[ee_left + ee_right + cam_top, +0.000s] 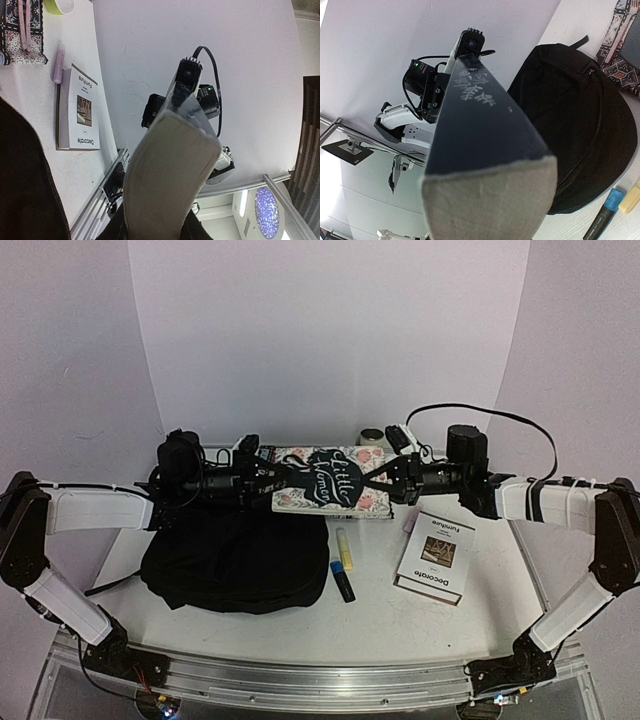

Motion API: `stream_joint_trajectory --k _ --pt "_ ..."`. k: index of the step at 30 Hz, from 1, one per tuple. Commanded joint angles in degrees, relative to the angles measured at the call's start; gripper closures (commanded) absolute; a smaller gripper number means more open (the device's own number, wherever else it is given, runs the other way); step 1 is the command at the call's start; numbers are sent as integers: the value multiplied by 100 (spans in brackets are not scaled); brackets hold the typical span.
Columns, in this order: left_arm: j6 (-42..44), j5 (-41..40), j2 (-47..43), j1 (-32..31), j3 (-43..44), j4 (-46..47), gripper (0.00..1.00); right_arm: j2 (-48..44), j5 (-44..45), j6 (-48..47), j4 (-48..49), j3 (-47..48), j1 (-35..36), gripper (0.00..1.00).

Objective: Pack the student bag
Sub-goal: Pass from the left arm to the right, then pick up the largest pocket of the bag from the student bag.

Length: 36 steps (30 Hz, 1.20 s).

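A thick book with a floral cover and a dark "Little Women" label hangs in the air between both arms, above the far edge of the student bag. My left gripper is shut on the book's left end. My right gripper is shut on its right end. The left wrist view is mostly filled by the book's page edge, with the right gripper at the far end. In the right wrist view the dark cover runs away to the left gripper. The black bag lies flat below.
A "Decorate Furniture" booklet lies right of the bag. A yellow highlighter and a blue one lie between them, with a purple marker near the booklet. At the back are a patterned placemat and a cup.
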Motion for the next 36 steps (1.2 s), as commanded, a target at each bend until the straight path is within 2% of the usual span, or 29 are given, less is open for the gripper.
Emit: stream_joint_trajectory --k 1,5,9,12,19,24,36 --pt "718 -382 -263 29 133 -462 60 -287 -54 120 243 91 -125 100" --pt "1498 -842 -403 29 366 -1642 49 -470 178 313 240 -91 -424 100" --pt "2784 -1884 -432 -112 1242 -3893 43 -661 476 502 238 -361 -723 100" --pt "3359 -2544 -414 -319 1644 -4817 39 -753 753 608 241 -559 -838 100" --pt "3850 -3773 78 -1177 2456 -6020 32 -828 1287 751 228 -844 -1056 100" --pt "3903 -4367 348 -1592 2783 -6448 20 -910 1589 802 228 -1109 -1306 100" --pt "4098 -5621 1714 -2799 3966 -7624 11 -1138 1757 783 122 -1489 -1679 100"
